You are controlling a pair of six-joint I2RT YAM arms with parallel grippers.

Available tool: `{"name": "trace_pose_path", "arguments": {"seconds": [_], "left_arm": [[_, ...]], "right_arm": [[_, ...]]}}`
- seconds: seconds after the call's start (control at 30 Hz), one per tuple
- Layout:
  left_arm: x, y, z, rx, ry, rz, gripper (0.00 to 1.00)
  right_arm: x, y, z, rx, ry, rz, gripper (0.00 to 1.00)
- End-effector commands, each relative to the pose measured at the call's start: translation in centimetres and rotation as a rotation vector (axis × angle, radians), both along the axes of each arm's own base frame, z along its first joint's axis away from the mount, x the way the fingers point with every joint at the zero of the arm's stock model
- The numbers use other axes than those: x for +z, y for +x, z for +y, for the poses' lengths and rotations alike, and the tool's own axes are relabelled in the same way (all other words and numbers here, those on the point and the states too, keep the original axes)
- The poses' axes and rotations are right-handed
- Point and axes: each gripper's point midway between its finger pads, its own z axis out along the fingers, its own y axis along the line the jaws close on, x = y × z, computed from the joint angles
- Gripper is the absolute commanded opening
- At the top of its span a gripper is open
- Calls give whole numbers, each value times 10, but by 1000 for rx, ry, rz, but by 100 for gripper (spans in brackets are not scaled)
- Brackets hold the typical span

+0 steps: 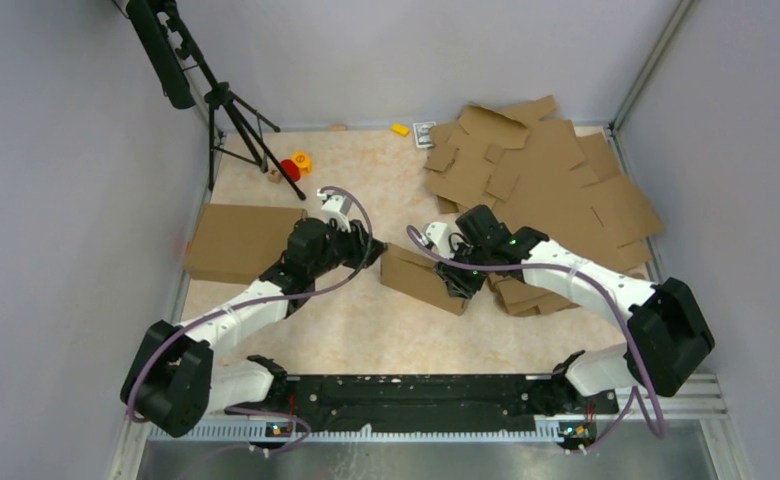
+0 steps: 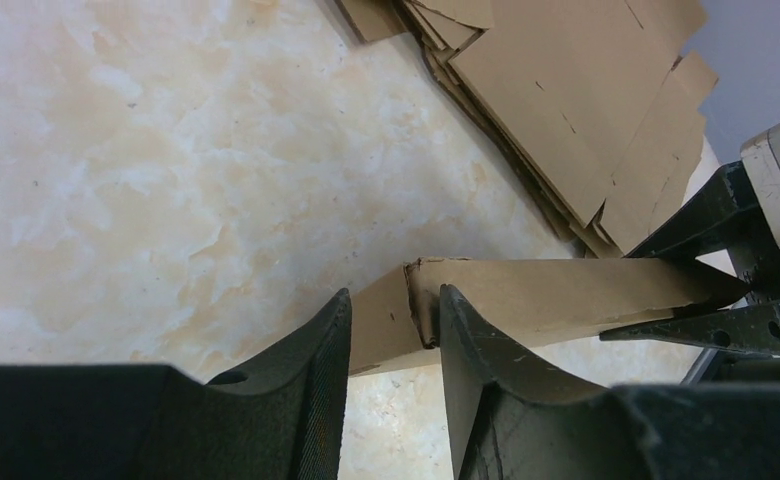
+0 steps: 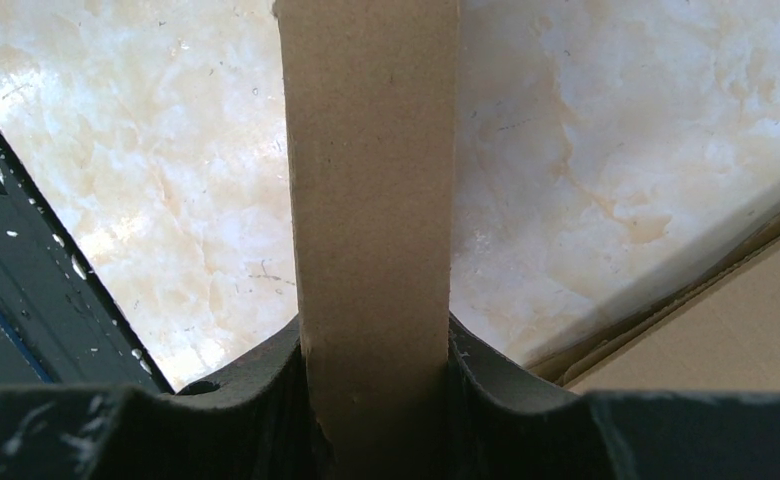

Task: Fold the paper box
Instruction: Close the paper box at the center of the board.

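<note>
The paper box (image 1: 418, 279) is a brown cardboard shape folded into a shallow closed form, lying mid-table between the arms. My left gripper (image 1: 374, 246) is at its left end. In the left wrist view the box's end corner (image 2: 406, 320) fills the gap between the fingers (image 2: 331, 340) of the left gripper (image 2: 393, 292), which is opening around it. My right gripper (image 1: 458, 282) grips the box's right end. In the right wrist view the box's narrow side (image 3: 371, 180) is pinched between both pads of the right gripper (image 3: 376, 322).
A loose pile of flat cardboard blanks (image 1: 546, 180) covers the back right and reaches under the right arm. A brown cardboard piece (image 1: 238, 242) lies at the left edge. A tripod (image 1: 228, 110), small red and yellow parts (image 1: 294, 166) and a yellow block (image 1: 399, 129) sit at the back.
</note>
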Motion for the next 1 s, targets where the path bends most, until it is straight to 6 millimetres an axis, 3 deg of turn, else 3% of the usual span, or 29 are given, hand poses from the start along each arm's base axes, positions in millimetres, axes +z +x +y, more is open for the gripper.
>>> {"name": "trace_pose_path", "arguments": {"seconds": [0.0,0.13,0.2,0.47,0.57,0.7,0.97], "left_arm": [[-60,-27,9,-21,75,157,39],[-67,-32,9,-19,46,167,42],[-58,-32,5,-30,29,163,44],[14,-11,6,-8,6,25,52],[31,-3,5,-13,-9,8,53],[30,1,2,-31,-6,26,53],[-9,-1,9,6,5,103,49]], "right_arm": [[-6,2,-1,4,-13,-27,14],[-6,1,-1,4,-6,-24,14],[-7,1,-1,4,-6,-20,14],[-5,1,-2,5,-12,-22,14],[-4,0,0,6,-4,-18,14],[-6,-2,-1,7,-8,-7,14],[-3,-3,-2,9,-8,-11,14]]}}
